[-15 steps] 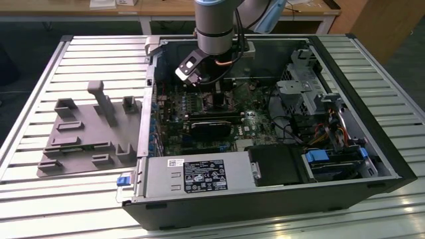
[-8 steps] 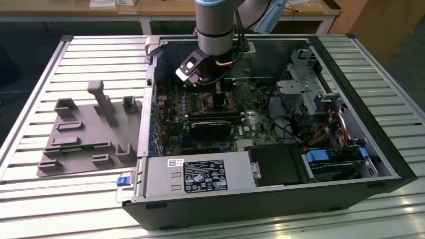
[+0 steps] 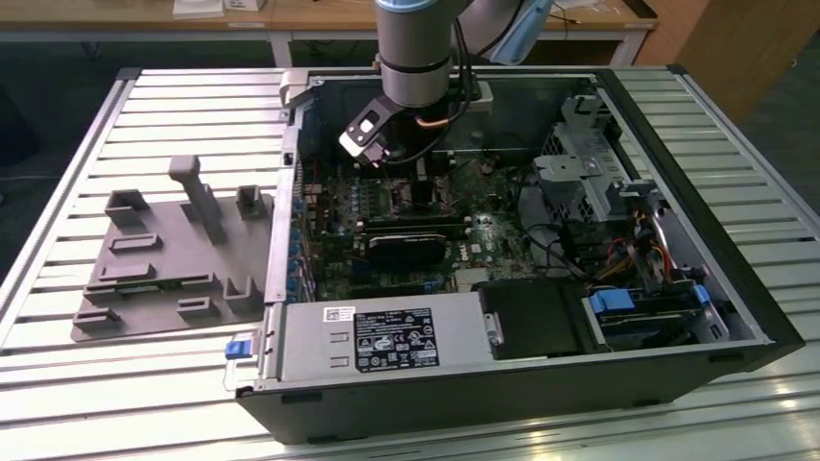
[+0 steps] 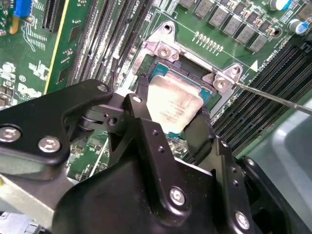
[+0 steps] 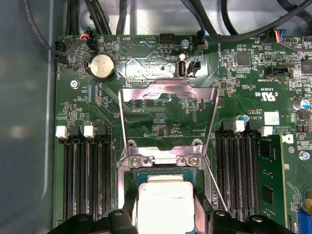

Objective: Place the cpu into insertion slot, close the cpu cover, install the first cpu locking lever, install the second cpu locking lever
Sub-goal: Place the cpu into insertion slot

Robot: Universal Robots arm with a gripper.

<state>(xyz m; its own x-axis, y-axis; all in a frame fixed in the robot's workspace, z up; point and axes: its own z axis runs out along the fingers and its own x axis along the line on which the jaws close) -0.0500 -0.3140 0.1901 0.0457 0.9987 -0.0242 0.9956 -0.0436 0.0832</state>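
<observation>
Inside the open black computer case, the robot arm reaches to the green motherboard. The black metal gripper is at the insertion slot, a small square dark socket with a grey metal edge. Its two fingers are open only as wide as the cpu, a flat square chip with a dull silver-grey top. They press on two opposite sides of the chip. The cpu lies in the insertion slot or just above it; I cannot tell if it is fully down.

The cpu cover, a thin silver-grey metal frame with a large square window, is hinged at one side of the insertion slot. It is swung open away from the slot, so the slot is uncovered. A thin straight metal locking lever slants away from one corner of the insertion slot. Long narrow black memory slots lie on both sides of the insertion slot.
</observation>
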